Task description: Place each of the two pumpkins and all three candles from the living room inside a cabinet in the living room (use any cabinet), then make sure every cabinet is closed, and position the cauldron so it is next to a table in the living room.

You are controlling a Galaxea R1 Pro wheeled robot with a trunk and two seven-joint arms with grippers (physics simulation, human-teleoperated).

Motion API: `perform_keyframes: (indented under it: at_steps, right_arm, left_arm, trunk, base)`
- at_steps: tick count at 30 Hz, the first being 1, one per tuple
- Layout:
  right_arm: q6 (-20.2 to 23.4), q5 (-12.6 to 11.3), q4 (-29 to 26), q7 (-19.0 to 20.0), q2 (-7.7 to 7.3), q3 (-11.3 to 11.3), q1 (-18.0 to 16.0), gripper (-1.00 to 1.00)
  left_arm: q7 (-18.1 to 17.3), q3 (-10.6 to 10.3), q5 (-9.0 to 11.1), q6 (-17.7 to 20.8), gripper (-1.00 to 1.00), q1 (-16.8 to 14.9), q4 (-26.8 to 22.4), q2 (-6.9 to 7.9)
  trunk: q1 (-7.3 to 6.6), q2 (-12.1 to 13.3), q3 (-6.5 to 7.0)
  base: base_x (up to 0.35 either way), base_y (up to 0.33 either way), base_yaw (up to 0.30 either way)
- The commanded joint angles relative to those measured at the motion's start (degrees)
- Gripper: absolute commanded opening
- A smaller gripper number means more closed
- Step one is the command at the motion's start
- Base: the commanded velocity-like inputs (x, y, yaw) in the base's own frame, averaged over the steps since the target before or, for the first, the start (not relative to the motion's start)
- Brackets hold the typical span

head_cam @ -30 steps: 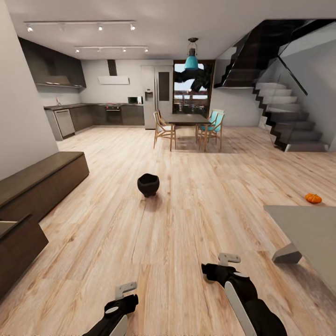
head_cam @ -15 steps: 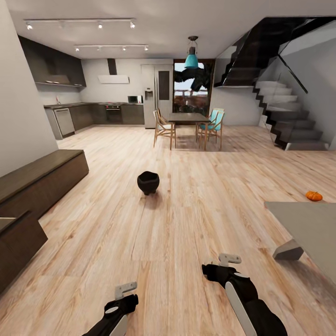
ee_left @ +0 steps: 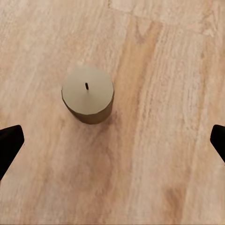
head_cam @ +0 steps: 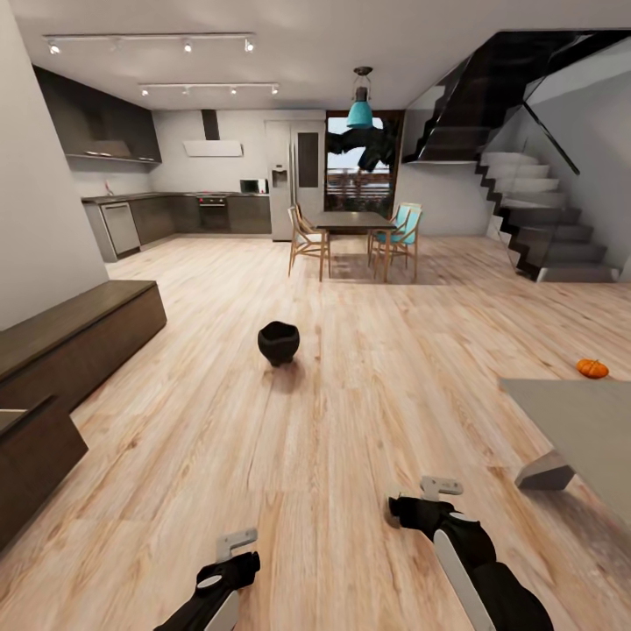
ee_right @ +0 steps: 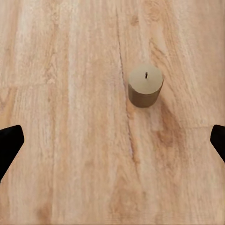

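Observation:
A black cauldron (head_cam: 278, 342) stands on the wood floor mid-room. One small orange pumpkin (head_cam: 592, 369) lies on the floor at the right, beyond a grey table (head_cam: 583, 421). The long dark brown cabinet (head_cam: 83, 329) runs along the left wall, and its near section (head_cam: 31, 451) juts out from the front. My left gripper (head_cam: 235, 545) hangs low over the floor; in the left wrist view it is open (ee_left: 112, 145) above a short beige candle (ee_left: 88, 94). My right gripper (head_cam: 436, 488) is likewise open (ee_right: 112, 145), with another beige candle (ee_right: 146, 85) standing on the floor beneath it.
A dining table with chairs (head_cam: 353, 232) stands at the back, the kitchen units (head_cam: 175, 215) behind it to the left. A staircase (head_cam: 535, 219) rises at the right. Wide floor lies between me and the cauldron.
The whole view has shifted slightly, so the camera moved. My right arm has drifted a little to the right. The cauldron and pumpkin stay put.

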Motion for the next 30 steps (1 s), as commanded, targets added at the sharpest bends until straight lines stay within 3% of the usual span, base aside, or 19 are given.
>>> perform_keyframes:
  at_steps: [1, 20, 30]
  right_arm:
    - [0.14, -0.58, -0.07, -0.58, -0.06, 0.17, -0.04, 1.0]
    - [0.14, -0.44, -0.05, -0.58, -0.05, 0.18, -0.04, 1.0]
    - [0.14, -0.57, -0.05, -0.58, -0.06, 0.13, -0.04, 1.0]
  left_arm:
    - [0.52, -0.45, 0.36, 0.23, 1.0, -0.03, -0.16, 0.06]
    - [0.51, -0.54, 0.24, 0.18, 1.0, -0.03, 0.0, 0.06]
    - [0.6, -0.68, 0.32, -1.48, 1.0, -0.03, -0.55, 0.06]
  trunk:
    - [0.01, -0.02, -0.06]
    - [0.01, -0.02, -0.06]
    - [0.01, -0.02, -0.06]
  base:
    - [0.201, 0.09, 0.0]
    - [0.24, 0.151, 0.0]
    - [0.037, 0.01, 0.0]
